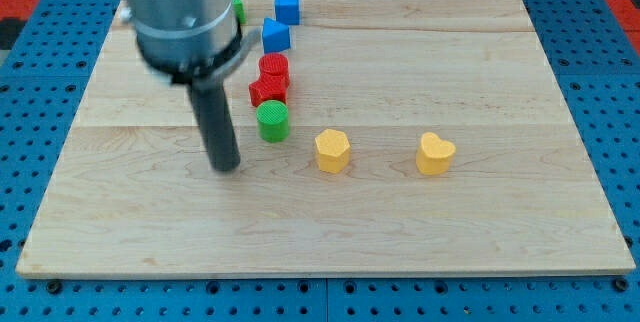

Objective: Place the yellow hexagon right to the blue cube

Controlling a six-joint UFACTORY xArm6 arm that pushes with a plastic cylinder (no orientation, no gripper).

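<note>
The yellow hexagon point(332, 150) lies on the wooden board point(450, 82) near the middle. A blue cube point(287, 6) stands at the view's top, and a second blue block point(275, 35) sits just below it. My tip point(227, 168) rests on the board to the left of the yellow hexagon, about a hundred pixels away, and below-left of the green cylinder point(272, 120). It touches no block.
A red cylinder point(274, 67) and a red star-like block point(267, 90) stand in a column between the blue block and the green cylinder. A yellow heart point(435, 153) lies to the right of the hexagon. A green block point(237, 7) peeks out behind the arm.
</note>
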